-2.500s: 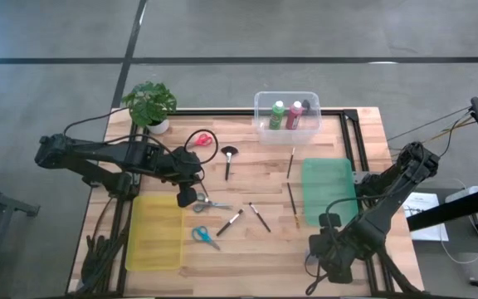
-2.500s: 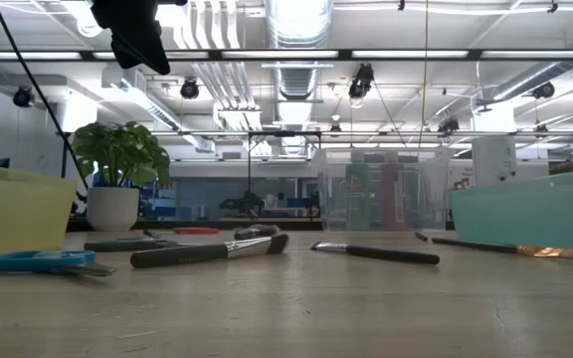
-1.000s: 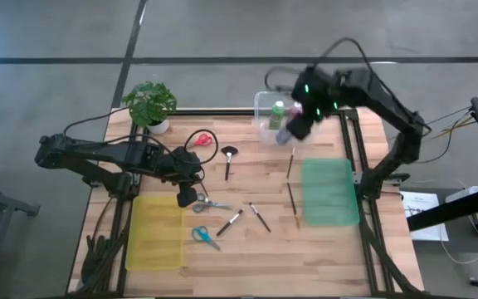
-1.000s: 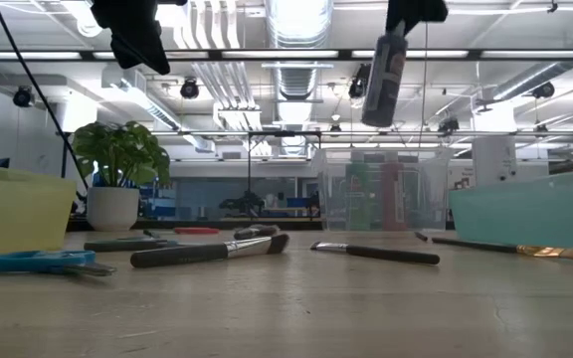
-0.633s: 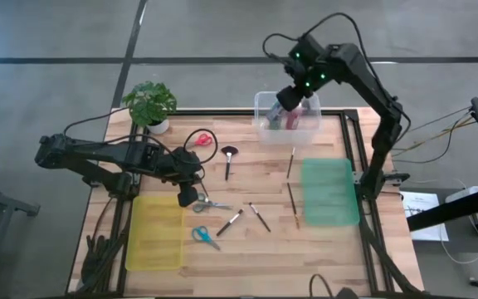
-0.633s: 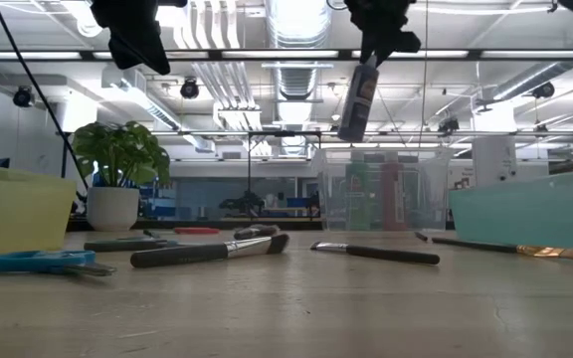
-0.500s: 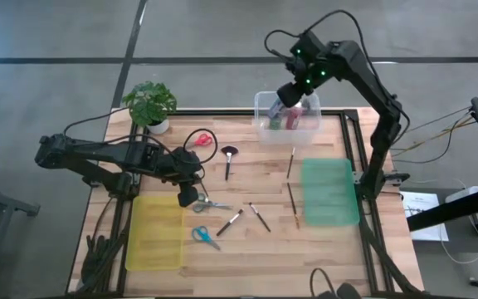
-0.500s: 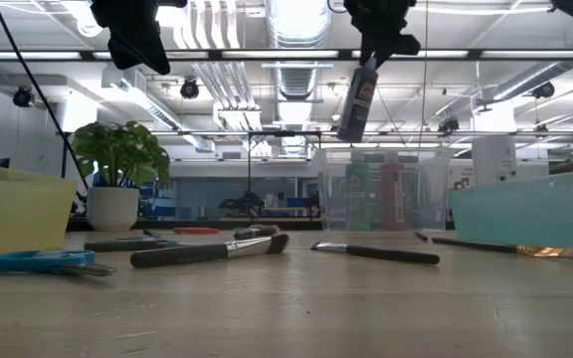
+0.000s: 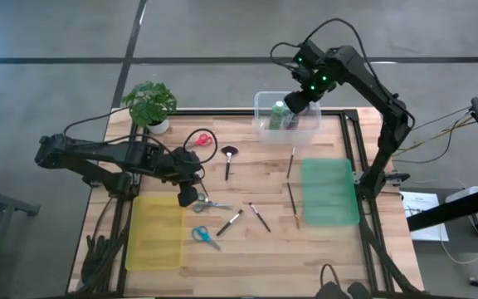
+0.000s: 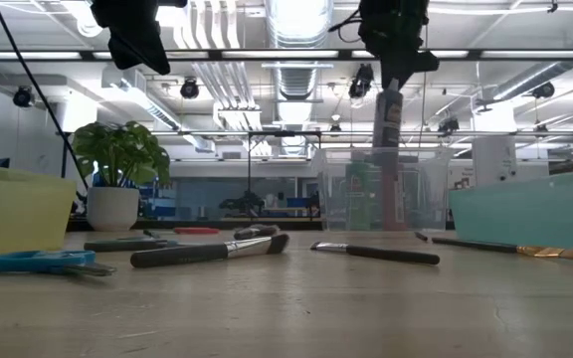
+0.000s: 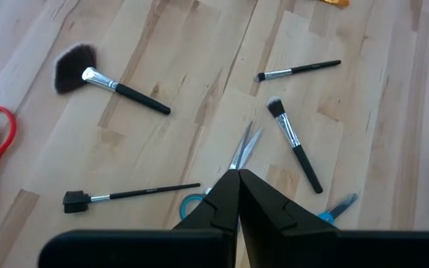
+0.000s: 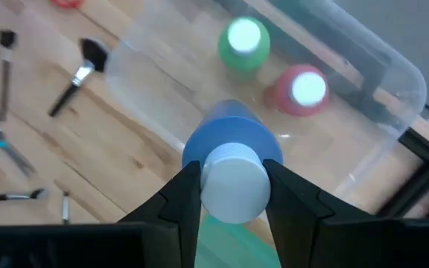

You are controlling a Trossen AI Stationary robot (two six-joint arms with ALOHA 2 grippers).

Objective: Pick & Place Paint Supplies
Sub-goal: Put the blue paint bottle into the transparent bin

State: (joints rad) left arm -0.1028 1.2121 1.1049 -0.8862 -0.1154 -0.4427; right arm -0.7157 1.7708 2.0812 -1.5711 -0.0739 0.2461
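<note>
high view: right claw [image 9: 294, 103] over clear plastic bin [image 9: 264, 133] at table's far edge; low view: bottle hangs upright, so lower straight w/o tilt; right wrist: claw pinches smooth round blue bottle [image 12: 229, 145] by white cap; left wrist: left claw [image 11: 238, 195] pressed together above scissors.

Overhead and table-level cameras share the clear bin [image 9: 287, 116] that the right wrist camera overlooks closely.

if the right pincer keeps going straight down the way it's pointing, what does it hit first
Probably the floor of the clear bin, beside the green bottle and pink bottle; the right pincer holds the blue bottle above it.
</note>
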